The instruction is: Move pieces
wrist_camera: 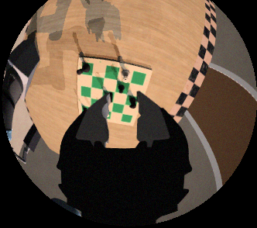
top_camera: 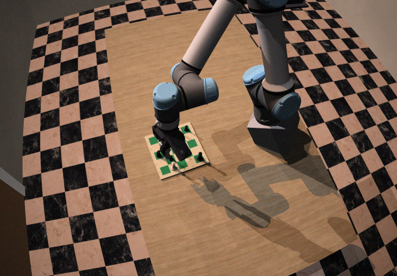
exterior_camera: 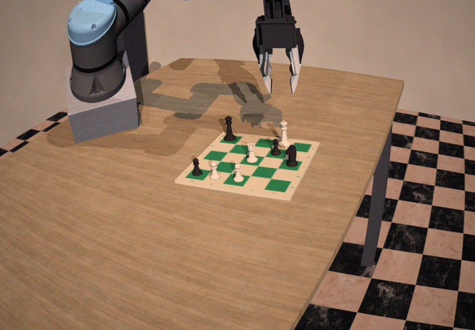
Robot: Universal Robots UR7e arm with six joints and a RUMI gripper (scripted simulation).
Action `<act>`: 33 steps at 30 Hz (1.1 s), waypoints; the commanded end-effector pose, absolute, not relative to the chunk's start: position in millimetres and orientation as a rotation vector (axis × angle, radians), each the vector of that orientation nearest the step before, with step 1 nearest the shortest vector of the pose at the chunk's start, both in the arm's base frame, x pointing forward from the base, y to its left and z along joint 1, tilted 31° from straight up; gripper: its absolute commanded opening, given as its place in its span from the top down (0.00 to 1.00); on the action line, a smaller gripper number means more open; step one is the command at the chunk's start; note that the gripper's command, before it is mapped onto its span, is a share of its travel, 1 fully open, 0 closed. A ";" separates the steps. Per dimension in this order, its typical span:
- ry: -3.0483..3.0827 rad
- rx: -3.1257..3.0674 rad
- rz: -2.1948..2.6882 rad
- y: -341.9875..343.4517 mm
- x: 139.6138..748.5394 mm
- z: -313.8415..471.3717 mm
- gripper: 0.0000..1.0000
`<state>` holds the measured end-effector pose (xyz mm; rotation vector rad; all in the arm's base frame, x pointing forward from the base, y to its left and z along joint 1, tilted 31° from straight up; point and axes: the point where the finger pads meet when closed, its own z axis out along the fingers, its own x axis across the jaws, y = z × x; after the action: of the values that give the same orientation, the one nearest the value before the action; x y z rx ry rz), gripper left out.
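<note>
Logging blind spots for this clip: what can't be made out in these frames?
- Square letters and numbers on the board: too small in every view.
- Top view: the gripper and wrist cover most of the board's middle pieces.
- Wrist view: the near board rows are behind the gripper's fingers.
- Exterior view: the arm's upper links are cut off by the top edge.

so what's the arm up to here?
One arm is working a small chessboard on the wooden table. Its gripper hangs well above the far side of the board, fingers partly closed with nothing between them. Eight pieces stand upright on the board, among them a black king, a white queen and a black knight. No piece is in hand.
</note>
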<state>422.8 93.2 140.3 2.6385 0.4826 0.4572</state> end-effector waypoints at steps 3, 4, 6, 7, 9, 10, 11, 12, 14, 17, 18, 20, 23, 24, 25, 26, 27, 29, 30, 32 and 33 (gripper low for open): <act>0.483 2.638 0.459 93.3 423.0 140.7 0.75; 0.483 2.638 0.459 93.3 423.0 140.7 0.75; 0.483 2.638 0.459 93.3 423.0 140.7 0.75; 0.483 2.638 0.459 93.3 423.0 140.7 0.75; 0.483 2.638 0.459 93.3 423.0 140.7 0.75; 0.483 2.638 0.459 93.3 423.0 140.7 0.75; 0.483 2.638 0.459 93.3 423.0 140.7 0.75; 0.483 2.638 0.459 93.3 423.0 140.7 0.75; 0.483 2.638 0.459 93.3 423.0 140.7 0.75; 0.483 2.638 0.459 93.3 423.0 140.6 0.75; 0.483 2.638 0.459 93.3 423.1 140.6 0.75; 0.483 2.638 0.459 93.2 423.2 140.3 0.75; 0.483 2.638 0.458 92.8 423.6 139.4 0.75; 0.483 2.639 0.458 92.6 423.8 139.0 0.75; 0.483 2.639 0.458 92.6 423.8 139.0 0.75; 0.483 2.639 0.458 92.6 423.8 139.0 0.75; 0.483 2.639 0.458 92.4 424.0 138.5 0.75; 0.483 2.639 0.458 91.9 424.6 137.3 0.75; 0.483 2.639 0.458 91.6 424.9 136.6 0.75; 0.483 2.639 0.458 91.0 425.7 135.0 0.75; 0.483 2.639 0.458 90.6 426.1 134.1 0.75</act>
<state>424.5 91.7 136.7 2.6390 0.4829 0.4564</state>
